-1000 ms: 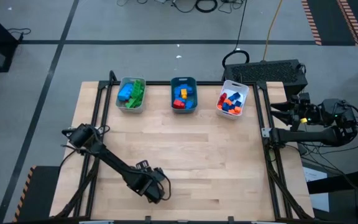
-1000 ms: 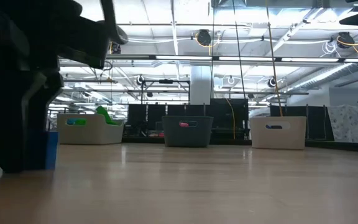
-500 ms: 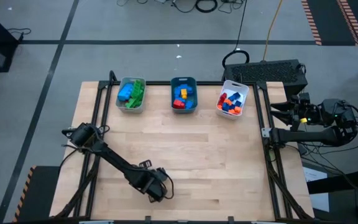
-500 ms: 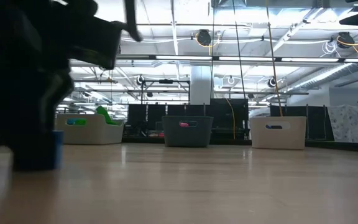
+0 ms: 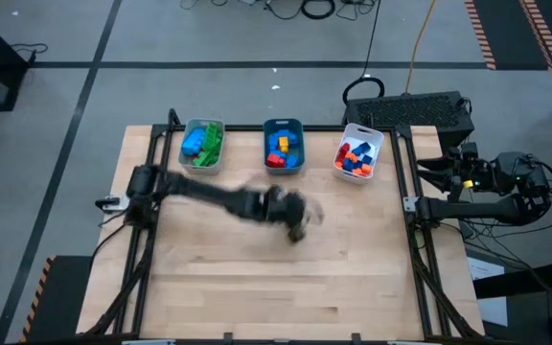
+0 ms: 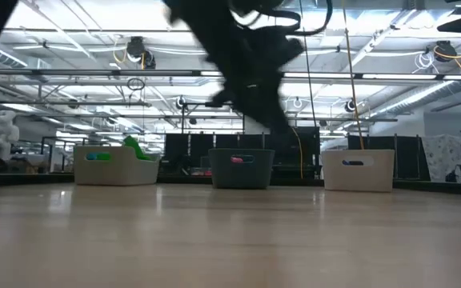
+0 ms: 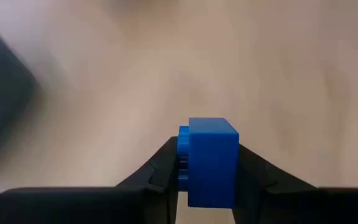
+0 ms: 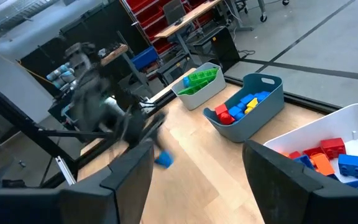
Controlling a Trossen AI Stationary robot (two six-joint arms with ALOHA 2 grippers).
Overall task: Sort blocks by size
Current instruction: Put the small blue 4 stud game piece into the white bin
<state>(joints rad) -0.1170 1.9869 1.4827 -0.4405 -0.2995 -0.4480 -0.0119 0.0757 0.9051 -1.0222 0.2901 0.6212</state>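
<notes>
**Left gripper pinches blue block above mid-table**

Left gripper [image 7: 207,180] has both fingers [image 7: 160,171] pressed on the sides of a blue block [image 7: 212,160], studs facing one finger; the fingers' bases are cut off by the frame edge. From above, the gripper [image 5: 297,226] is a smear over the middle of the table [image 5: 353,278], nearer the far edge than the near one, and the block cannot be made out there. The level view shows only a dark blurred arm [image 6: 246,56] hanging above the teal tray, its tip lost against the background. From the right wrist, the block shows as a small blue blur [image 8: 163,160] under the smeared arm.

Three trays line the far edge. The grey tray [image 5: 188,158], toward the left corner, holds blue and green blocks [image 5: 202,142]. The teal tray [image 5: 283,124], at the middle, holds blue, yellow and red blocks [image 5: 280,149]. The white tray [image 5: 374,139], toward the right corner, holds red, orange and blue blocks [image 5: 355,158]. At table height the tray walls hide nearly all contents.

Right gripper [image 5: 425,169] waits off the table's right edge, fingers [image 8: 126,180] partly open, holding nothing.
</notes>
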